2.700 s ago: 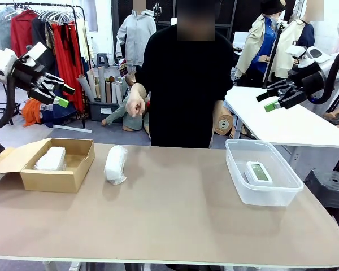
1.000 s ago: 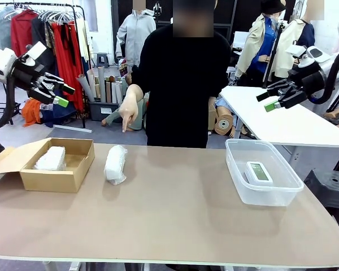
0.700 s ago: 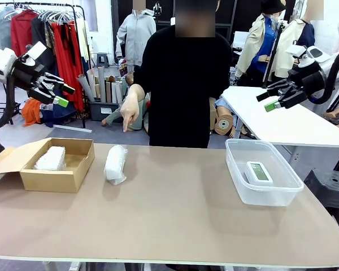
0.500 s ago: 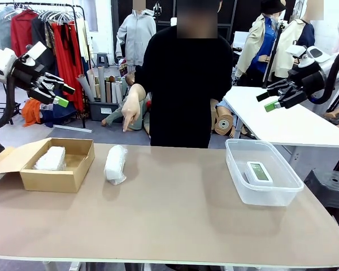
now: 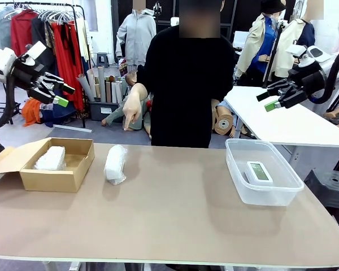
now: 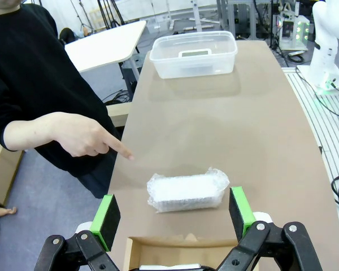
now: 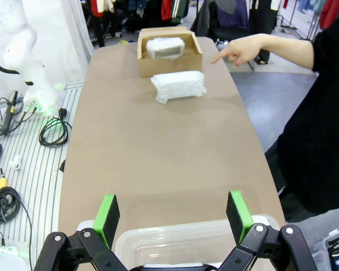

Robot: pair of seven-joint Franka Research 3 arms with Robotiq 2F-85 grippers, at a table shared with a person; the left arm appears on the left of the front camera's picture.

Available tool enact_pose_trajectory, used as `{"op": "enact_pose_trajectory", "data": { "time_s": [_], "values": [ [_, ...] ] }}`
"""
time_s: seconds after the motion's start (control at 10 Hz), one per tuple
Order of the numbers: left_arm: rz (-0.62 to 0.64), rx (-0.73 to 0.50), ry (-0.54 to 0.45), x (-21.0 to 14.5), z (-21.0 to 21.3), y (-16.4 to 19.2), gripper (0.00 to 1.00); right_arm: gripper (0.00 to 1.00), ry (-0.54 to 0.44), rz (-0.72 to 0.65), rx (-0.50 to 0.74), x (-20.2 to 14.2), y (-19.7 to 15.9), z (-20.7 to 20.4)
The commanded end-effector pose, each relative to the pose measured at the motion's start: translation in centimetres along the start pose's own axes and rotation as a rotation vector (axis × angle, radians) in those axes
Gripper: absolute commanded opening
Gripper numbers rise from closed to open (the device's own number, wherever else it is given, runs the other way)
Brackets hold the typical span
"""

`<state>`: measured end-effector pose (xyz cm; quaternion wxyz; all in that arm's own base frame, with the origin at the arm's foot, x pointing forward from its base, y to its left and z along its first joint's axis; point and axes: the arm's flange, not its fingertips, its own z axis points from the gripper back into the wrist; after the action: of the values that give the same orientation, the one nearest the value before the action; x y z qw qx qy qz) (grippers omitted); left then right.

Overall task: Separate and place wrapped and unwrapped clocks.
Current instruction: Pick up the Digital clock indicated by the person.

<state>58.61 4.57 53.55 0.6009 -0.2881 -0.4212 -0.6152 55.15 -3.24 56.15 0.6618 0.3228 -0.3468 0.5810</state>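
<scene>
Hand (image 5: 130,110) of person pts down at wrapped clock (image 5: 115,164); L claw (image 5: 66,96), R claw (image 5: 266,102) raised, spread.

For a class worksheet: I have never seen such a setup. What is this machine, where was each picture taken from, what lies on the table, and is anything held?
A two-armed robot shares a table with a person. The front view looks across it; each wrist view looks along one arm's own fingers. The left gripper and right gripper are raised, open and holding nothing. One wrapped clock lies in the cardboard box, a second wrapped clock beside it on the table, and the bare clock in the clear tub. The person's hand points down toward the second one.
</scene>
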Motion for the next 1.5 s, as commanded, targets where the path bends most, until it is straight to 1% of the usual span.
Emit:
{"op": "enact_pose_trajectory", "data": {
  "time_s": [0.0, 0.3, 0.4, 0.5, 0.6, 0.7, 0.8, 0.9, 1.0, 1.1, 1.2, 1.3, 1.4],
  "values": [
    [0.0, -0.001, -0.002, 0.0, 0.0, 0.0, 1.0, 1.0, -0.003, 0.003, -0.002, 0.2, 0.0, 0.1],
    [0.0, 0.0, 0.0, 0.0, 0.0, 0.0, 1.0, 1.0, -0.003, 0.003, -0.002, 0.2, 0.0, 0.1],
    [0.044, 0.011, 0.101, 1.9, -0.2, -1.5, 1.0, 1.0, -0.003, 0.003, -0.002, 0.2, 0.0, 0.1],
    [0.131, 0.018, 0.194, 3.1, -0.3, -2.2, 1.0, 1.0, -0.003, 0.003, -0.002, 0.2, 0.0, 0.1],
    [0.186, 0.004, 0.247, 4.4, -1.1, -3.2, 1.0, 1.0, -0.003, 0.003, -0.002, 0.2, 0.0, 0.1],
    [0.225, 0.034, 0.302, 5.7, -2.3, -4.0, 1.0, 1.0, -0.003, 0.003, -0.002, 0.2, 0.0, 0.1],
    [0.233, 0.033, 0.343, 7.0, -2.2, -4.3, 1.0, 1.0, -0.003, 0.003, -0.002, 0.2, 0.0, 0.1],
    [0.252, 0.077, 0.386, 8.1, -4.1, -5.0, 1.0, 1.0, -0.003, 0.003, -0.002, 0.2, 0.0, 0.1],
    [0.26, 0.136, 0.531, 8.7, -6.3, -6.1, 1.0, 1.0, -0.003, 0.003, -0.002, 0.2, 0.0, 0.1],
    [0.249, 0.137, 0.617, 8.5, -7.9, -6.3, 1.0, 1.0, -0.003, 0.003, -0.002, 0.2, 0.0, 0.1],
    [0.25, 0.144, 0.663, 8.8, -9.3, -6.7, 1.0, 1.0, -0.003, 0.003, -0.002, 0.2, 0.0, 0.1],
    [0.254, 0.123, 0.645, 9.0, -10.1, -6.9, 1.0, 1.0, -0.003, 0.003, -0.002, 0.2, 0.0, 0.1],
    [0.258, 0.079, 0.597, 8.7, -10.7, -6.7, 1.0, 1.0, -0.003, 0.003, -0.002, 0.2, 0.0, 0.1]
  ]
}}
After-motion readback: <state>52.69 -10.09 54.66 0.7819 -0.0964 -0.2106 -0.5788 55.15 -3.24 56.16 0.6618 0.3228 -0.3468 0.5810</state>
